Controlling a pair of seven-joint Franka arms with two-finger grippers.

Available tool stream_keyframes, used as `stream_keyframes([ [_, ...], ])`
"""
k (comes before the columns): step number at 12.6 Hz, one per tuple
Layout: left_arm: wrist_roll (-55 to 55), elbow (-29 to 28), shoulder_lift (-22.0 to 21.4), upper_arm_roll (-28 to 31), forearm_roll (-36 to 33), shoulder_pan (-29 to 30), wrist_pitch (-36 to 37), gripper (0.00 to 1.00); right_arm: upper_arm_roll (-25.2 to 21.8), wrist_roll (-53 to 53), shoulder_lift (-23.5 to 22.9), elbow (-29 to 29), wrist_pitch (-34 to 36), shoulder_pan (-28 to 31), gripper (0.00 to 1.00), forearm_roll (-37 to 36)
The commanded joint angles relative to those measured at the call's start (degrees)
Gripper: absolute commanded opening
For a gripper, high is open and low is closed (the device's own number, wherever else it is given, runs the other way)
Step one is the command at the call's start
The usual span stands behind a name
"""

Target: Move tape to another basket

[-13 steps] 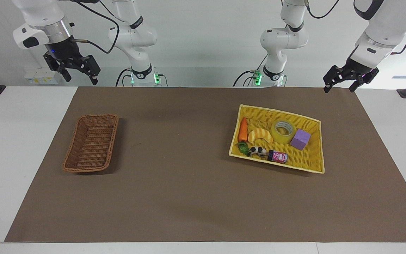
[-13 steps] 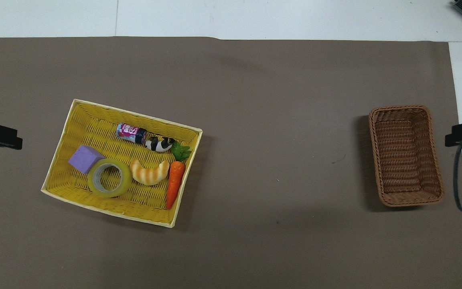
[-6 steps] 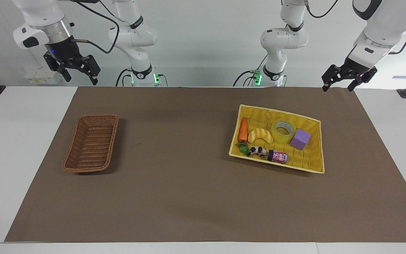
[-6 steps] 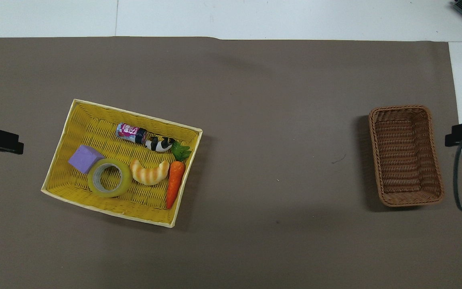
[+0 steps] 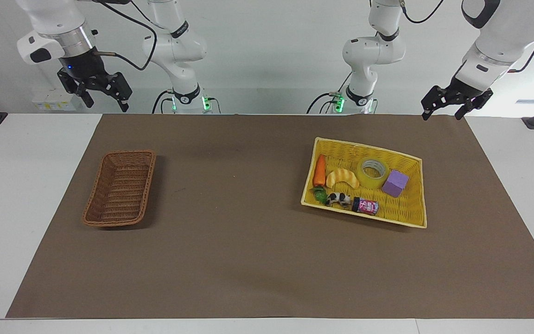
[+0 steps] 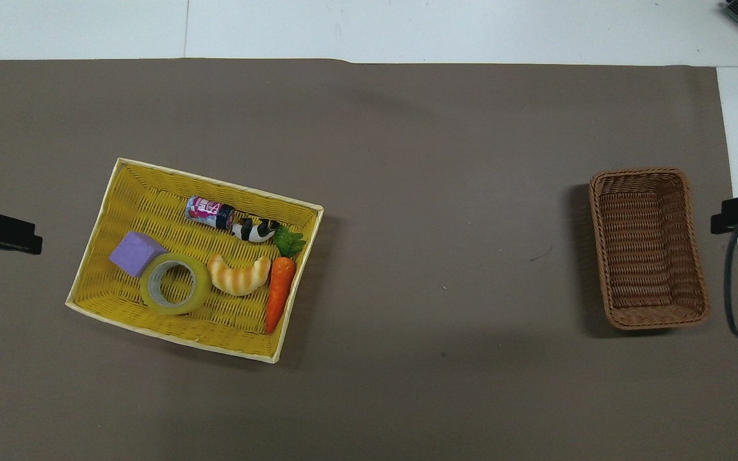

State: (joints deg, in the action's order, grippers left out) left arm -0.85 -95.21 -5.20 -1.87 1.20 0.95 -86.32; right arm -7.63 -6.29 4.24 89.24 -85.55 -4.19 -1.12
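The tape [image 5: 372, 172] [image 6: 175, 292], a translucent yellow roll with a pale core, lies flat in the yellow plastic basket [image 5: 406, 206] [image 6: 145, 198], between a purple cube and a croissant toy. The brown wicker basket [image 5: 119, 188] [image 6: 647, 246] sits empty toward the right arm's end of the table. My left gripper [image 5: 441, 112] hangs open and empty, high over the mat's edge by the robots, clear of the yellow basket. My right gripper [image 5: 105, 103] waits open and empty, high above the table's edge by the wicker basket.
Sharing the yellow basket with the tape are a purple cube [image 5: 395, 183], a croissant toy [image 5: 342, 177], a carrot [image 5: 319, 170], a small cow figure [image 5: 339, 199] and a little can [image 5: 365, 206]. A brown mat [image 5: 248, 241] covers the table.
My left gripper has drifted slightly sideways toward the yellow basket's end and a little lower. The right arm, both baskets and the tape have stayed put.
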Motion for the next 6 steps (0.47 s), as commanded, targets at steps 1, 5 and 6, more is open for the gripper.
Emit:
stream_keyframes([
  [1,-0.65,-4.1,-2.71,0.38,0.47,-0.16,-3.23,1.0,0.24,-0.74,0.77,0.5,0.03,0.15,1.0,0.33],
  [5,-0.3,-7.87,-3.59,0.38,0.47,-0.6,-4.9,1.0,0.24,-0.56,0.85,0.5,0.12,0.06,1.0,0.33],
  [6,-0.21,-9.62,-3.77,0.38,0.47,-0.69,-5.78,1.0,0.33,-0.39,0.77,0.5,-0.41,-0.02,1.0,0.24],
])
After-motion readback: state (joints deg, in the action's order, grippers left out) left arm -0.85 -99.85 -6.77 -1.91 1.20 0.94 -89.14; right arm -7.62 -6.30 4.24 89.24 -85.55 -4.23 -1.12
